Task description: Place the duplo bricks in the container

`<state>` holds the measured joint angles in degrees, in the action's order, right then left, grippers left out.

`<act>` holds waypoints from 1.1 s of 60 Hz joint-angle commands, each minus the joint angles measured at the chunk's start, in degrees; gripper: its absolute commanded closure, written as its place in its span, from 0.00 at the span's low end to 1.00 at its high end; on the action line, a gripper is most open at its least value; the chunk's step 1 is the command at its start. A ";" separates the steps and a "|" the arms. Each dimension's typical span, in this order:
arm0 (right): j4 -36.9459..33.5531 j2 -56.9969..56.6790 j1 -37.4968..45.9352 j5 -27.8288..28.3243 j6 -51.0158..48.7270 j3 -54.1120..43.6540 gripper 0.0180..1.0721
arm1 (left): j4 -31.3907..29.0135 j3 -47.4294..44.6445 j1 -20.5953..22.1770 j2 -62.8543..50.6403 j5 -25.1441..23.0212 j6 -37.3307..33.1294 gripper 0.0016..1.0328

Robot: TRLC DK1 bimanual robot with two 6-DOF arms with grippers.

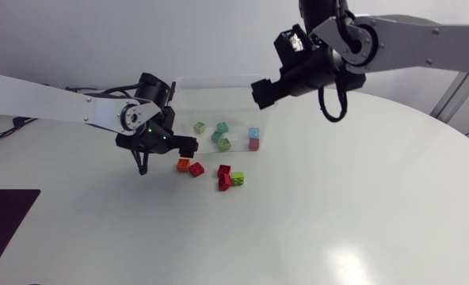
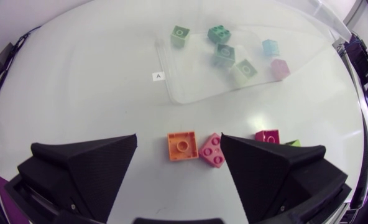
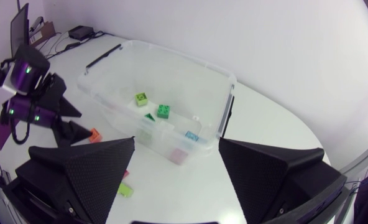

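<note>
Six duplo bricks lie in the clear container; about five wait on the worktop. My left gripper, wide open and empty, hangs over the orange brick and pink brick. My right gripper, also open and empty, hovers above the container. The red bricks beside the left gripper overlap, so I can't be sure of their count.

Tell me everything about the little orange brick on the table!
The orange brick is a small square piece of plastic. Its upper face shows a raised rim and one round ring in the middle, so it may lie studs down. It sits flat on the white table, outside the clear container, between the open fingers of the left gripper, which do not touch it. A red brick lies right beside it; whether they touch I cannot tell.
</note>
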<state>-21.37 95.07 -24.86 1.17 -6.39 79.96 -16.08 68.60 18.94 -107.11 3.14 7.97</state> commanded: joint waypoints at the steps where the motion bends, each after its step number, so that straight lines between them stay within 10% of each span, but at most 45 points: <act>1: 1.68 -3.13 -1.24 -0.38 -0.11 -7.28 0.06 | 0.78 2.59 0.40 -3.72 1.08 1.61 0.13; 21: 7.48 -9.37 -1.86 -0.03 -0.20 -22.40 0.06 | 2.72 3.91 1.10 -8.29 3.98 1.61 0.21; 46: 13.37 -6.12 -4.67 -0.11 -0.37 -28.64 0.06 | 6.32 -1.89 1.28 -8.91 4.51 1.88 0.63; 66: 15.30 -0.94 -8.54 -1.52 0.33 -27.40 0.06 | 7.02 -4.61 1.36 -8.91 4.51 1.70 0.68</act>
<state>-7.07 92.33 -32.34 0.54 -6.39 52.75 -8.40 66.57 20.08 -114.65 7.42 8.67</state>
